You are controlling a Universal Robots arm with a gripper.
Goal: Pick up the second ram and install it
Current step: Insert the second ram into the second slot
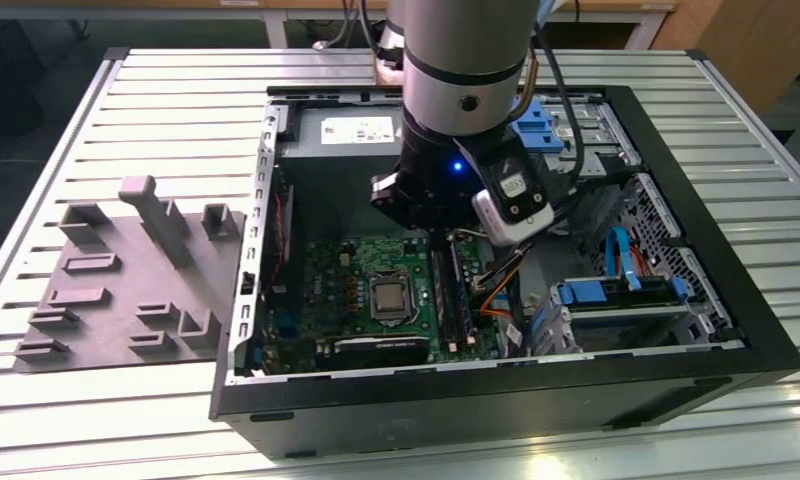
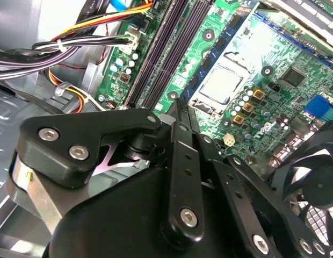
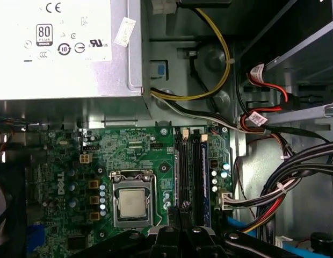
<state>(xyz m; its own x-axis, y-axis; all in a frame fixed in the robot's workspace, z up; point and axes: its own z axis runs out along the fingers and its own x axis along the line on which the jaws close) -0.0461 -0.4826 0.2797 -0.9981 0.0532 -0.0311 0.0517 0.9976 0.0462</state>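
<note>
Black pincer [image 2: 180,115] above green motherboard [image 2: 231,48] slots, its jaws shut.

Gripper [image 2: 180,115] fingertips are only partly hidden behind its own black linkage in the second wrist view; in the exterior view the arm [image 1: 460,90] covers them, but the gripper is shut. Power supply [image 3: 59,48] is cut off by the first wrist view's edge. Memory slots [image 3: 190,172] run under the gripper housing, their near ends hidden.

Green motherboard [image 3: 129,156] with processor socket [image 3: 131,203], black memory slots [image 3: 183,177] beside it.
</note>
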